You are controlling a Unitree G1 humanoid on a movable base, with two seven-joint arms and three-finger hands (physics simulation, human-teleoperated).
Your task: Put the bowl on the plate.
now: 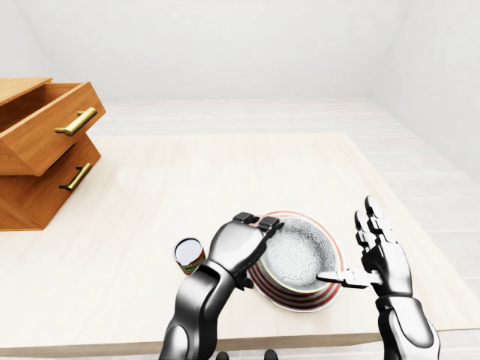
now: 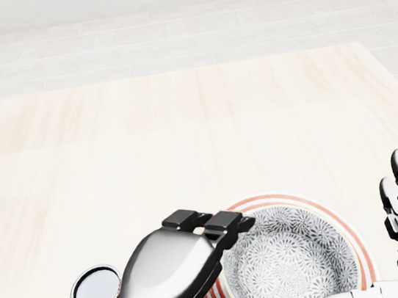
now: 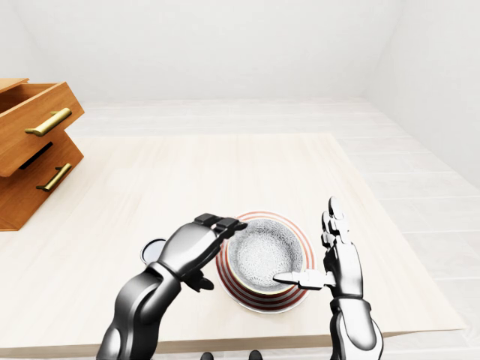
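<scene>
The bowl [image 1: 296, 255] is sitting inside the red-ringed plate [image 1: 271, 289], between the two hands, so the placing looks essentially done and what remains is probably clearing away.

The left hand [image 1: 238, 244] has let go of the bowl and is drawing away to the left, its back turned up toward the cameras and its fingers [image 2: 223, 222] bending forward over the rim edge. The left forearm is rising steeply from the lower edge of the eye views, elbow tucked low.

The right hand [image 1: 382, 259] is standing just beyond the bowl's other side, released: fingers are pointing straight up, palm is facing the bowl, and the thumb [image 1: 337, 279] is reaching sideways to the bowl's rim, seemingly as a guard steadying the stack.

A tomato can [image 1: 189, 255] is standing on the tabletop [image 1: 187, 180] just outside the left hand.
</scene>
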